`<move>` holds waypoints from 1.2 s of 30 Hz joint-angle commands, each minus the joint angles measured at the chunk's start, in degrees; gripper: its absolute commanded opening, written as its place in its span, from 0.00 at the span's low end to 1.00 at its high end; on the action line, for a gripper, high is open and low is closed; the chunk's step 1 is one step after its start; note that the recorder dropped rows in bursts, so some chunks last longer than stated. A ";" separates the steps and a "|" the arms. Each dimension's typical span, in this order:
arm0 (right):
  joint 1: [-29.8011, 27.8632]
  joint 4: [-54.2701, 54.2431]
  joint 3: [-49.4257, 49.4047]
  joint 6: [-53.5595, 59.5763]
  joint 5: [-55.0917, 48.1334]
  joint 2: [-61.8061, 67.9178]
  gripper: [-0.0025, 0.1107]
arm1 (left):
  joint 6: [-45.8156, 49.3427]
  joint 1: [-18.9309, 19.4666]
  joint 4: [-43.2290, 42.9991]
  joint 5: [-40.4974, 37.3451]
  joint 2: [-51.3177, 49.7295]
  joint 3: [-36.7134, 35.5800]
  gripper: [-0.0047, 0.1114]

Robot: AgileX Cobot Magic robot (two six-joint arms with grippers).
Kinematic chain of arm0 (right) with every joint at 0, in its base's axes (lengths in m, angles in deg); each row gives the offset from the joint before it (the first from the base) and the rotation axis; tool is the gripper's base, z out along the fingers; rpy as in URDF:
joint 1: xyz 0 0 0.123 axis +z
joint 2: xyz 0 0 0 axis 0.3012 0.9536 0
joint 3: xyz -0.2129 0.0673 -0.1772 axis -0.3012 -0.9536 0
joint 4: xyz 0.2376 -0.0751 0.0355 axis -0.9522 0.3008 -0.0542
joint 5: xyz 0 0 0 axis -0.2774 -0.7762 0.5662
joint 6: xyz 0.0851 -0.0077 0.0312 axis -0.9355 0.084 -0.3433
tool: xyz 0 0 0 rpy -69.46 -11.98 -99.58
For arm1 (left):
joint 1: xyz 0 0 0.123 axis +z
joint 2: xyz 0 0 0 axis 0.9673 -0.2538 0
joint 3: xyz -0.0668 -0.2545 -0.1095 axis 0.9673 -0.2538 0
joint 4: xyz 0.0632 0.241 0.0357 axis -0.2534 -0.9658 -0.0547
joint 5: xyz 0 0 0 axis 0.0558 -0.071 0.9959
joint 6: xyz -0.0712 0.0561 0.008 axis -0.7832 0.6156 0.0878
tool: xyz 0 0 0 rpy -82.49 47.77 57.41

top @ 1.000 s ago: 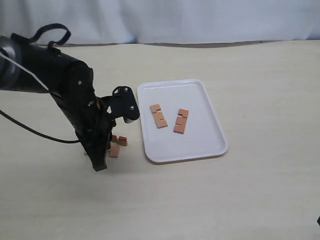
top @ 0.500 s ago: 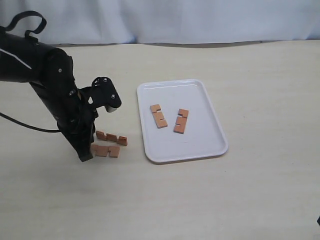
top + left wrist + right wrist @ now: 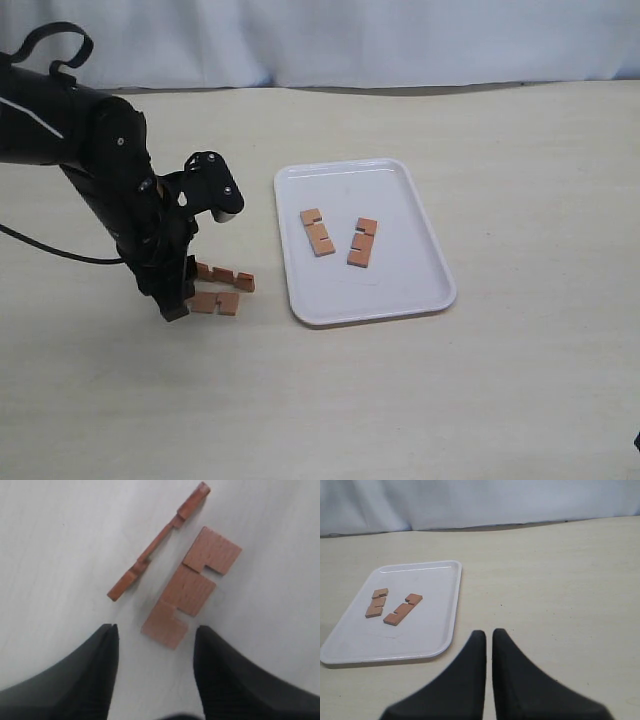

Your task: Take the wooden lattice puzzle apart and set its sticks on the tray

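No assembled lattice puzzle shows; only loose sticks do. Two reddish-brown notched sticks (image 3: 318, 232) (image 3: 362, 242) lie on the white tray (image 3: 420, 260), also seen from the right wrist (image 3: 376, 603) (image 3: 402, 609) on the tray (image 3: 435, 625). Two more sticks rest on the table left of the tray, one on edge (image 3: 225, 274) (image 3: 159, 539), one flat (image 3: 215, 302) (image 3: 192, 586). My left gripper (image 3: 178, 300) (image 3: 156, 630) hovers open at the left end of the flat stick, holding nothing. My right gripper (image 3: 489, 634) is shut and empty, right of the tray; it is out of the exterior view.
The table is a pale beige surface with a white backdrop (image 3: 400, 40) along its far edge. The left arm's black body (image 3: 110, 190) and a cable (image 3: 60, 262) stand over the table's left part.
The left arm swung left off the two table sticks, uncovering them, and its gripper opened at the flat stick's left end. The tray sticks have not moved.
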 commanded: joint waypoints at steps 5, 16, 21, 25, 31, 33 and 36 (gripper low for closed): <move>-0.33 0.01 -0.10 0.12 0.08 -0.25 0.06 | 1.29 0.15 0.33 4.44 0.54 -3.45 0.43; -0.33 0.01 -0.10 0.12 0.08 -0.25 0.06 | 1.00 -0.09 2.25 6.42 0.54 -3.44 0.43; -0.33 0.01 -0.10 0.12 0.08 -0.25 0.06 | 1.00 -0.09 2.37 6.42 -2.60 -3.44 0.47; -0.33 0.01 -0.10 0.12 0.08 -0.25 0.06 | 0.77 -0.09 2.37 8.34 -4.52 -3.44 0.53; -0.33 0.01 -0.10 0.12 0.08 -0.25 0.06 | 0.93 -0.09 2.26 8.32 -4.52 -3.44 0.48; -0.33 0.01 -0.10 0.12 0.08 -0.25 0.06 | 1.15 -0.09 1.84 8.32 -4.52 -3.44 0.35; -0.33 0.01 -0.10 0.12 0.08 -0.25 0.06 | 1.48 -0.09 1.71 7.59 -4.52 -3.44 0.09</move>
